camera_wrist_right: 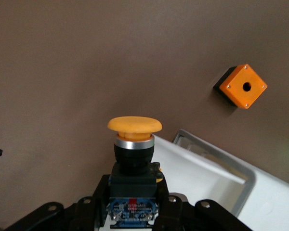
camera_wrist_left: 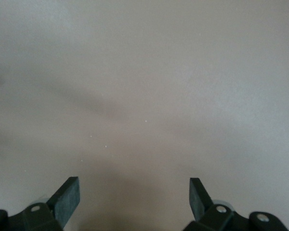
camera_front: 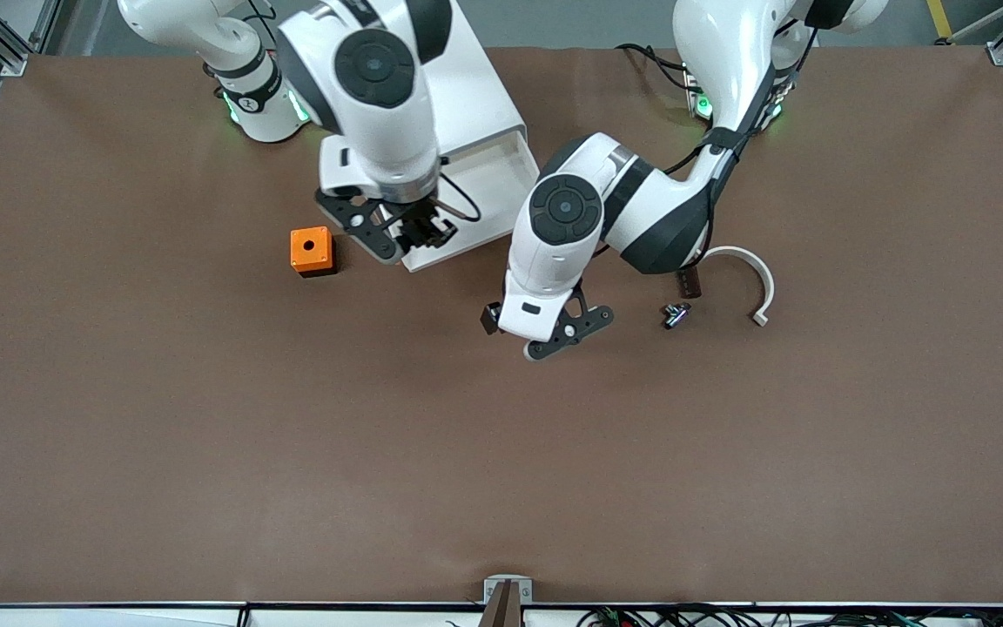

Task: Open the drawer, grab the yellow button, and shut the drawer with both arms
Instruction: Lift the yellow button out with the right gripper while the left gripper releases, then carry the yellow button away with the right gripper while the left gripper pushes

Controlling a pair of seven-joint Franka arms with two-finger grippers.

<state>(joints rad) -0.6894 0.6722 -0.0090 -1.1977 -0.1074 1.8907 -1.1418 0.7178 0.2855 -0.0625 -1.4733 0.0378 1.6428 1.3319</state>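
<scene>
The drawer (camera_front: 493,174) stands pulled out of the white cabinet (camera_front: 480,96). My right gripper (camera_front: 421,231) hangs over the drawer's front end, shut on the black body of the button (camera_wrist_right: 135,144). The button's orange-yellow cap points away from the wrist. In the right wrist view the right gripper (camera_wrist_right: 134,192) clamps the body from both sides, with the drawer's rim (camera_wrist_right: 241,168) below it. My left gripper (camera_front: 514,335) is open over bare table, nearer the front camera than the drawer. Its fingers (camera_wrist_left: 67,197) stand wide apart with nothing between them.
An orange cube with a hole (camera_front: 311,251) sits beside the drawer toward the right arm's end. A small black part (camera_front: 676,314), a dark piece (camera_front: 687,281) and a white curved strip (camera_front: 750,270) lie toward the left arm's end.
</scene>
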